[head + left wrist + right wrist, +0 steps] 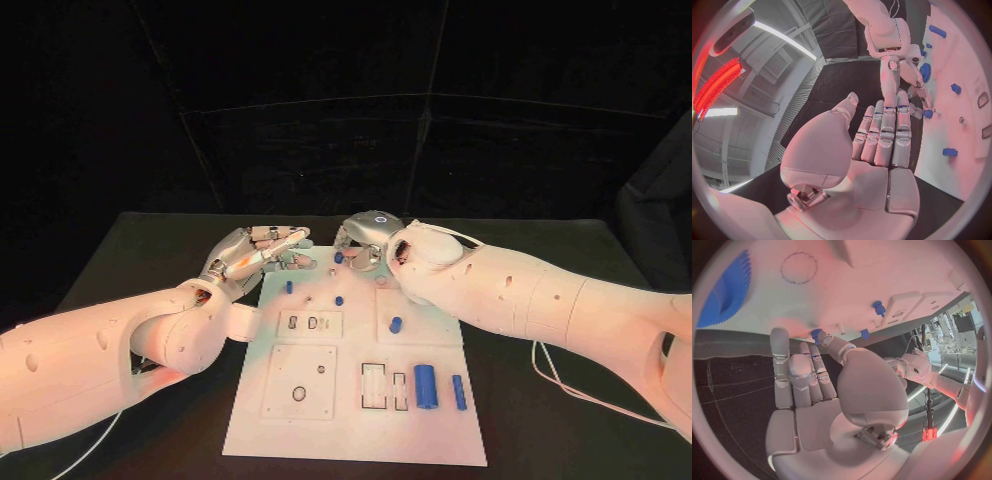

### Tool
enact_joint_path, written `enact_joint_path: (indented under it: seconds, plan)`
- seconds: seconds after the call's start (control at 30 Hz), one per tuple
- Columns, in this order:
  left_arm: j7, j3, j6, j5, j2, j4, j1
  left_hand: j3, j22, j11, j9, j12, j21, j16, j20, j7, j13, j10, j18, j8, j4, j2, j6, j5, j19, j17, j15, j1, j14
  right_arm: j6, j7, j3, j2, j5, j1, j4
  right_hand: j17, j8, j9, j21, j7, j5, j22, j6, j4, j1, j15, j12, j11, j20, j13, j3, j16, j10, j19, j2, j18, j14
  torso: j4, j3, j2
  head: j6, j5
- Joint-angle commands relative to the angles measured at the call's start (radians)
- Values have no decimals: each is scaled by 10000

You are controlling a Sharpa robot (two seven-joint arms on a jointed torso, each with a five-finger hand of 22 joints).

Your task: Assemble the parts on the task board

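The white task board [361, 420] lies mid-table. My right hand [369, 238] reaches over its far edge, and its thumb and a finger are open beside a small blue part [339, 257] there, seen as the blue part [817, 333] at the fingertips and again as the blue part [928, 113]. My left hand [260, 252] hovers by the board's far left corner, fingers straight and holding nothing, as the left hand [882, 135] also shows. A blue gear [726, 290] lies on the board near the right hand. Small blue pegs [289, 287] [339, 300] stand on the far half.
More blue parts lie on the board: a short cylinder [395, 324], a thick cylinder [427, 385] and a thin pin [459, 392] at the near right. Recessed slots [382, 386] and a ring hole [299, 394] sit at the near part. Black table [144, 250] surrounds the board.
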Motion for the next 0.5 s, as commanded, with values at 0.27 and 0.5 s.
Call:
enact_joint_path:
  seconds: [0.27, 0.5]
  plan:
    - [-104, 9, 269, 26, -45, -10, 30, 2, -16, 35, -11, -43, -32, -68, 3, 36, -11, -30, 44, -44, -81, 62, -46, -12, 47, 19, 59, -81, -57, -837, 30, 8, -812, 405, 25, 879, -249, 74, 65, -220, -45, 136, -354, -173, 187, 131, -27, 402, -61, -18, 108, -658, -160, 37, -128, -41, 127, -35, -27, 25, -15, 12, 8]
    - [-122, 8, 316, 26, -128, -34, 32, 2, -16, 35, -11, -43, -32, -68, 3, 36, -11, -30, 44, -44, -81, 62, -46, -12, 47, 19, 59, -81, -57, -256, -701, 87, -2483, 1915, 144, 2308, 1540, 165, 84, 485, -407, 229, 717, 255, 633, -244, -462, 2156, -652, -374, 935, -1154, 961, 2572, 476, -169, -46, 371, -139, 53, -48, 56, 1]
